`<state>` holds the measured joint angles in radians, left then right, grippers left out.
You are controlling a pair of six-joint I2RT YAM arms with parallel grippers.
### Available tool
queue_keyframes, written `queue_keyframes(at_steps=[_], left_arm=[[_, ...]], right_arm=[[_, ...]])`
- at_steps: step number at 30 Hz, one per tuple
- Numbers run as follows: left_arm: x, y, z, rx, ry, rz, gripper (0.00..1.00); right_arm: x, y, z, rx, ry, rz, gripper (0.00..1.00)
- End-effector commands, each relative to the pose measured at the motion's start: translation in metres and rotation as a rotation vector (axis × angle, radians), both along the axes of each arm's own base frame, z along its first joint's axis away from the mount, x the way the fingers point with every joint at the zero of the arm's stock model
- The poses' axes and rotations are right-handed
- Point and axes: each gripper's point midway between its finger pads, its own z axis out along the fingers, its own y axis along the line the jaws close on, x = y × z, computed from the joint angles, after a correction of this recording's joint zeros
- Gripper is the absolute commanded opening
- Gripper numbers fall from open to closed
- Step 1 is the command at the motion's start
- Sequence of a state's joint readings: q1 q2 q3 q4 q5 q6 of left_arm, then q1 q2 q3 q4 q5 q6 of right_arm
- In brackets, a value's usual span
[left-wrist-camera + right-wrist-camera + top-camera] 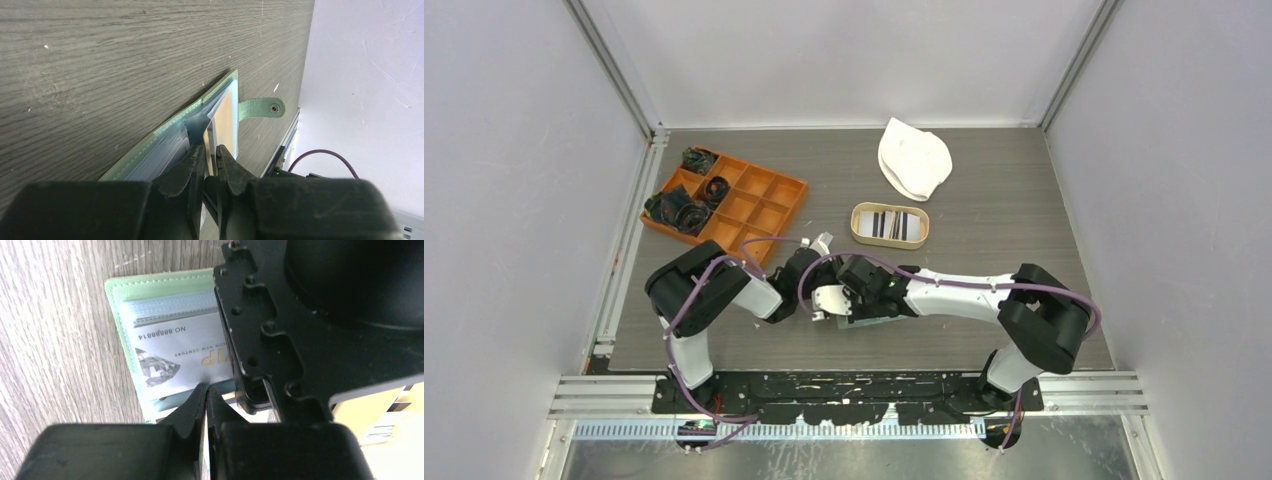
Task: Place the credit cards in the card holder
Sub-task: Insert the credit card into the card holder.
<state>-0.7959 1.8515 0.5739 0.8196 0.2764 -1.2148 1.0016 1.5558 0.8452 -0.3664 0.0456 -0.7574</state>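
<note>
The sage-green card holder [131, 159] lies open on the table near the front edge, its snap tab [262, 107] sticking out. A tan-gold credit card [227, 114] stands partly in one of its pale pockets. My left gripper [211, 148] straddles that card's near edge, jaws a little apart. In the right wrist view a white credit card [170, 347] with a diamond print sits in a pocket of the card holder [116, 305]. My right gripper [207, 387] is shut on the tan-gold card at the holder's middle. From above, both grippers meet over the card holder [871, 322].
An oval tan tray [861, 224] holding several more cards stands behind the arms. An orange compartment box [769, 205] with dark cord bundles is at the back left. A white cloth [914, 158] lies at the back. The left gripper's black body [265, 335] crowds the right wrist view.
</note>
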Motion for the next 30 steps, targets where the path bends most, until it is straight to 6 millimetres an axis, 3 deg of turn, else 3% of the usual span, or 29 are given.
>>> queue_keyframes(at_steps=[1, 13, 19, 24, 30], left_arm=[[-0.018, 0.014, -0.024, 0.098, 0.043, -0.045, 0.17], [-0.016, 0.022, -0.004, 0.103, -0.009, -0.040, 0.17], [-0.017, 0.031, 0.019, 0.122, -0.087, -0.047, 0.17], [-0.019, 0.040, 0.051, 0.132, -0.244, -0.085, 0.17], [-0.019, 0.056, 0.086, 0.123, -0.440, -0.068, 0.16]], right_arm=[[0.020, -0.007, 0.008, -0.003, -0.062, -0.063, 0.09], [0.026, -0.014, 0.018, 0.048, -0.008, -0.121, 0.09], [0.002, -0.007, 0.053, 0.275, 0.240, -0.123, 0.13], [0.002, -0.020, 0.093, 0.483, 0.396, -0.196, 0.20], [0.004, -0.026, 0.106, 0.598, 0.621, -0.402, 0.27]])
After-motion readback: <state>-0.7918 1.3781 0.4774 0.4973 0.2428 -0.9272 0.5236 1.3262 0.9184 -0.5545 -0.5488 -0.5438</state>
